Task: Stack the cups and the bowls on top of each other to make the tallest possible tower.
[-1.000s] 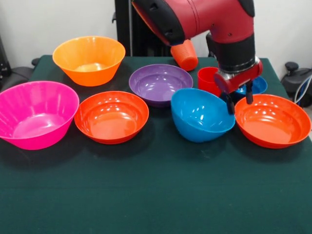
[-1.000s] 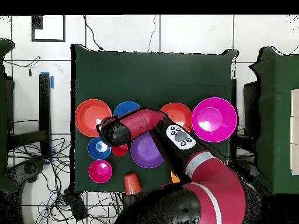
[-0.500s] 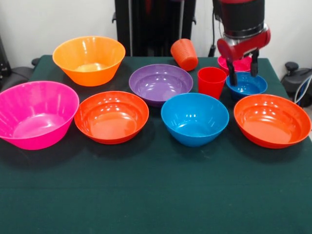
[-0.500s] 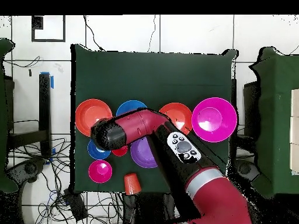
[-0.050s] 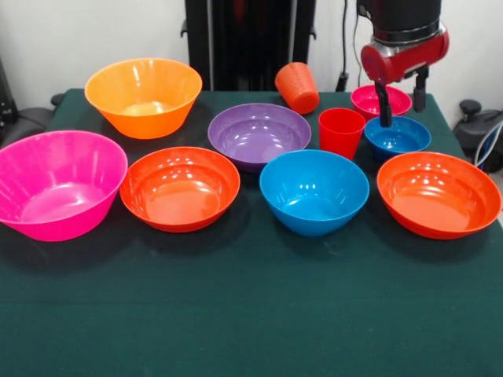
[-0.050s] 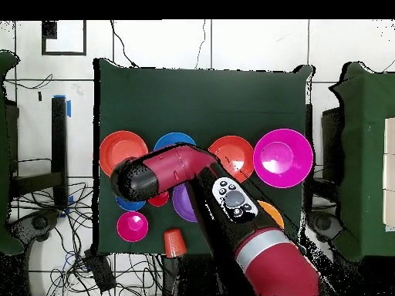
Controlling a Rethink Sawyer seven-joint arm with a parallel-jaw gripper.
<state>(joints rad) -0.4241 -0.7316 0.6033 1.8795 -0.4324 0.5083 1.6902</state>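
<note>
- Table (image 5: 251,314) in green cloth: near half bare, all ten pieces single and spread out; no tower begun, as I judge it.
- Near row, front view: big pink bowl (image 5: 56,192), red-orange bowl (image 5: 180,187), medium blue bowl (image 5: 314,191), second red-orange bowl (image 5: 438,193). All upright, each apart from its neighbour by a narrow gap.
- Middle: purple bowl (image 5: 258,134), red cup (image 5: 342,132) upright just beside it, small blue bowl (image 5: 398,137).
- Gripper (image 5: 401,98) hangs above the small blue bowl, fingers spread, nothing held; both fingertips are well above the bowl's rim.
- Risk: glossy, thin rim; a descent off-centre would push or tip the bowl rather than pinch it.
- Risk: red cup stands just beside that bowl; a sideways sweep could topple it.
- Risk: starting with a small piece gives a narrow base; the pink bowl looks the sounder foundation.
- Far: yellow-orange bowl (image 5: 143,96), small magenta bowl (image 5: 380,100), orange cup (image 5: 297,86) on its side at the table's back edge, free to roll off.
- Hidden: overhead, the arm (image 6: 177,166) covers most of the small blue, purple and yellow-orange bowls; the gripper does not show there.
</note>
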